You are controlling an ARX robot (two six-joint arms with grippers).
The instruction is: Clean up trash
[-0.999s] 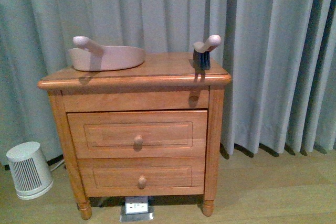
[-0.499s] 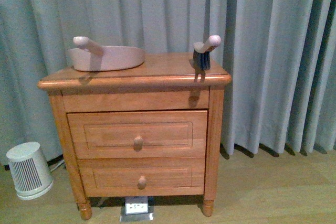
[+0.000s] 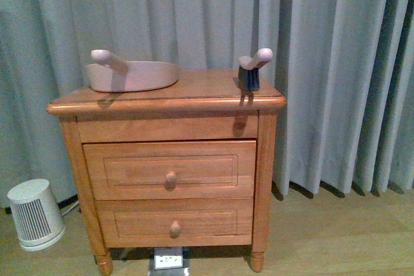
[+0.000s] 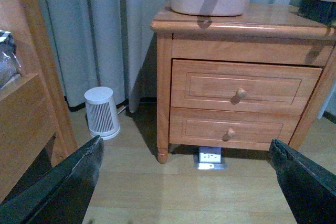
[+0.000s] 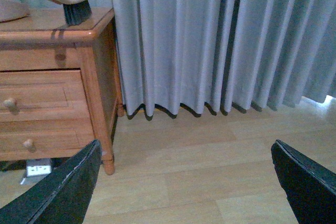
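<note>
Left gripper [image 4: 185, 142]: spread wide, empty, facing nightstand [image 4: 241, 51].
Right gripper [image 5: 185, 144]: spread wide, empty, over floor [image 5: 210, 174] right of nightstand.
Trash: whereabouts cannot be told.

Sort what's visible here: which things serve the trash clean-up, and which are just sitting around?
Likely for the job:
- dustpan, on the nightstand top
- hand brush, on the same top
- no trash wad shows in any view

Just lying about:
- wooden nightstand
- small white grilled appliance, on the floor
- socket unit, under the nightstand
- grey curtain
</note>
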